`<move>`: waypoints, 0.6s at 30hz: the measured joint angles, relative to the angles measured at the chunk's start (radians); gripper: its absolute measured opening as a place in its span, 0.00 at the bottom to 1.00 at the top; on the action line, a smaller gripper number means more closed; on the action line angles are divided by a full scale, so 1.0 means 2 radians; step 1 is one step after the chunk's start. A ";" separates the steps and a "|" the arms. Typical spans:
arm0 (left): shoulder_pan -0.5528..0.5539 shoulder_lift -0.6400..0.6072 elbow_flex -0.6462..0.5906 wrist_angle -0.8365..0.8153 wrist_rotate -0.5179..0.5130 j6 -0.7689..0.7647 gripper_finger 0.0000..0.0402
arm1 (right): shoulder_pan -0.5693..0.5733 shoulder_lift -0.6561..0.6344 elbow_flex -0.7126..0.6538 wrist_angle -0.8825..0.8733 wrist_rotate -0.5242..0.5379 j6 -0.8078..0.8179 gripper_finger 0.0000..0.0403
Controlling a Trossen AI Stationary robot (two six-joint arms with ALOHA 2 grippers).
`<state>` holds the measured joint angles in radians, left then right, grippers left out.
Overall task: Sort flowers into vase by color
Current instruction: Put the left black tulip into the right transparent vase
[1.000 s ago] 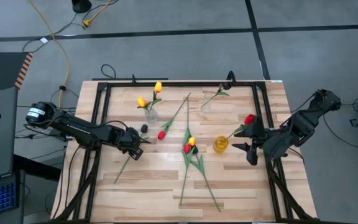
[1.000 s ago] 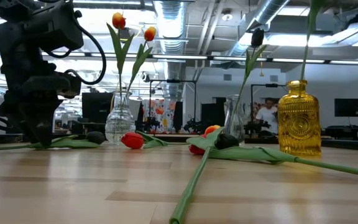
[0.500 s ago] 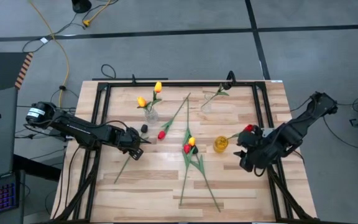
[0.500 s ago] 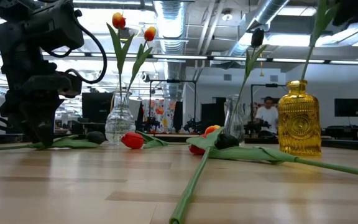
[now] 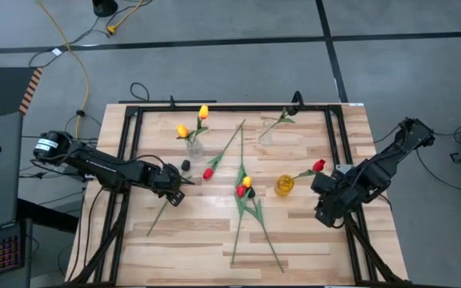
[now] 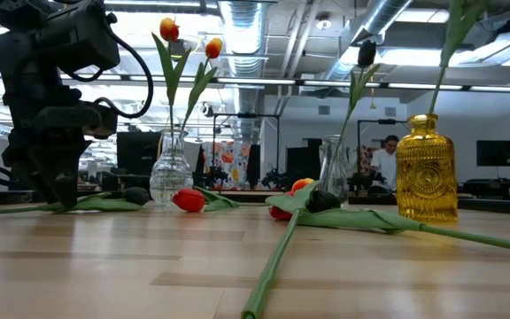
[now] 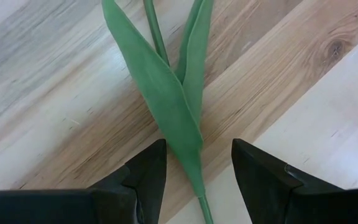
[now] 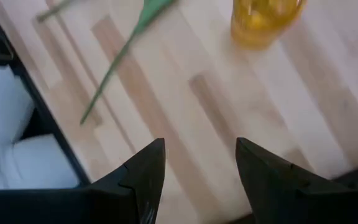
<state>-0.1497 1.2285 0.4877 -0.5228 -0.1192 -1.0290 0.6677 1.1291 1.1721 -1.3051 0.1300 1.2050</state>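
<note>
Pretty standard open lab space, grey floor and lots of ceiling hardware.
Floor has dark tape lines plus a yellow cable snaking across the far left; behind the table, bright strip lights, exposed ducts, dark monitors, and a person far back.

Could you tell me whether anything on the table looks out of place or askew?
Several tulips lie loose and crossed mid-table instead of in vases. One dark bud lies by itself near the clear vase. The red tulip leans far out of the yellow vase.
</note>
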 joint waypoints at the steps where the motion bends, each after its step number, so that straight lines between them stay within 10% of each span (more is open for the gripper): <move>1: 0.000 0.000 0.000 0.000 0.000 0.001 0.42 | 0.005 -0.003 0.000 -0.003 -0.008 0.007 0.55; 10: 0.000 0.000 0.000 0.000 0.000 0.002 0.39 | 0.048 -0.064 0.000 -0.015 0.008 0.027 0.55; 18: 0.000 0.000 0.000 0.000 0.000 -0.002 0.17 | 0.069 -0.139 0.000 -0.031 0.080 0.010 0.55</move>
<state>-0.1497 1.2289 0.4877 -0.5235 -0.1196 -1.0336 0.8058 0.8516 1.1725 -1.3673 0.2899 1.2243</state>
